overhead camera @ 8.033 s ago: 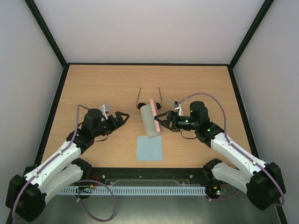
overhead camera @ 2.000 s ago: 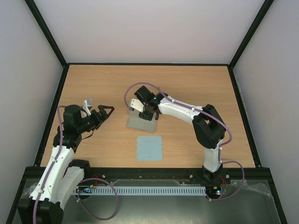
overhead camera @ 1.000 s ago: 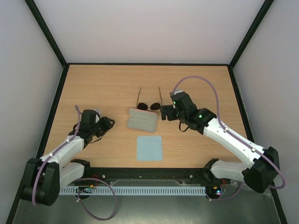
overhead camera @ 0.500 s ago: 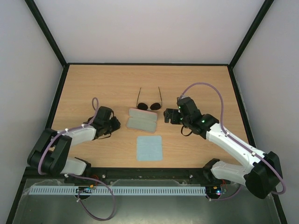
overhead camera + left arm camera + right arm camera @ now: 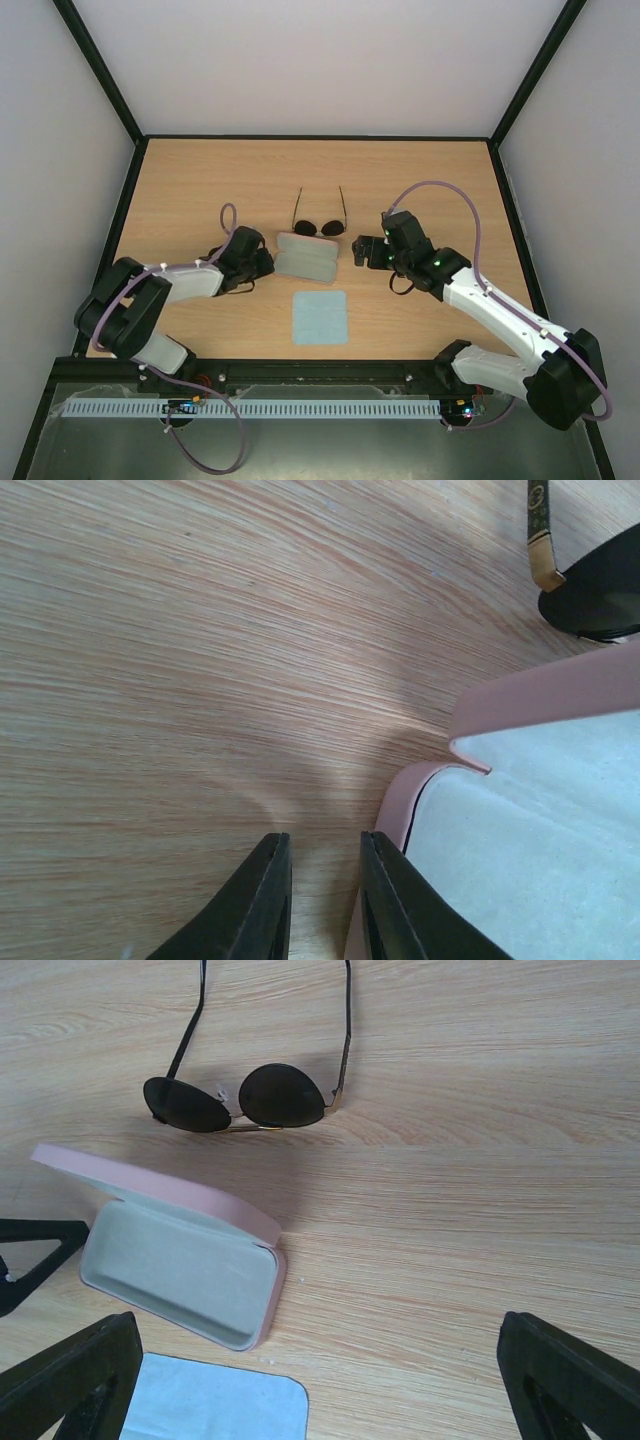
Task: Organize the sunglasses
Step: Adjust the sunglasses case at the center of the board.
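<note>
Pale walls and black corner posts close in a wooden table (image 5: pixel 200 190). Seen from above, 2 arms reach in from the near edge toward its middle. The sunglasses (image 5: pixel 318 228) lie on the bare wood beyond an open pink case (image 5: pixel 305 258), lenses toward the case and both temple arms spread and pointing to the far side. A light blue cloth (image 5: pixel 320 317) lies flat on the near side of the case, apart from it.

The left gripper (image 5: pixel 262 262) sits low at the left end of the case, but the top view does not show how its fingers stand. The left wrist view does: the 2 fingers (image 5: pixel 262 900) are close together with a narrow strip of bare wood between them, clamped on nothing, and the right one is just beside the case's pink rim. That view also catches the pale lining, the edge of 1 dark lens and a gold-tipped temple arm.

The right gripper (image 5: pixel 357 250) hangs to the right of the case with its fingers spread wide and nothing between them. Its wrist view alone shows the whole pair, a slim gap between the lenses and the raised lid, a corner of the cloth, and a left finger at the frame's left edge. Purple cables loop over both arms.
</note>
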Controlling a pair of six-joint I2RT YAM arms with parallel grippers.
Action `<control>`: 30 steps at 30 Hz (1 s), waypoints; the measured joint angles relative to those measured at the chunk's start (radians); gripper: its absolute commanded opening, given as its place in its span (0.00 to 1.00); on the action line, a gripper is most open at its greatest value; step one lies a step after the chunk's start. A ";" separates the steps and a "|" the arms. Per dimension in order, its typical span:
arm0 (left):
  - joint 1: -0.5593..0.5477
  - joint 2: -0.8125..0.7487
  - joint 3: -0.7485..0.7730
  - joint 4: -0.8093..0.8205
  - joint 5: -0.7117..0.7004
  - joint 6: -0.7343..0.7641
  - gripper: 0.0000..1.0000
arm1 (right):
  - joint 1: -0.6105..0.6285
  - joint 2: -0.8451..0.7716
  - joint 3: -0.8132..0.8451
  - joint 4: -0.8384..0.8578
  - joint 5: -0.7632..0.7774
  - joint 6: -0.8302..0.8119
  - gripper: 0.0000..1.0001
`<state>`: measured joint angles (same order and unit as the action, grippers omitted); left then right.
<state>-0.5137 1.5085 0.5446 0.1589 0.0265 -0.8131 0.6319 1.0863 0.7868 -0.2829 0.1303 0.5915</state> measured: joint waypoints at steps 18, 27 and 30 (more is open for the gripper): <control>-0.098 0.023 0.005 0.035 -0.055 -0.058 0.22 | -0.022 0.000 -0.040 0.029 -0.033 -0.001 0.98; -0.113 0.055 0.037 0.038 -0.063 -0.062 0.23 | -0.024 0.000 -0.048 0.039 -0.044 -0.001 0.98; -0.116 0.063 0.047 0.035 -0.065 -0.062 0.23 | -0.024 0.000 -0.052 0.042 -0.045 -0.001 0.98</control>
<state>-0.6292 1.5719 0.5911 0.1944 -0.0383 -0.8753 0.6079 1.0859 0.7349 -0.2413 0.0856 0.5903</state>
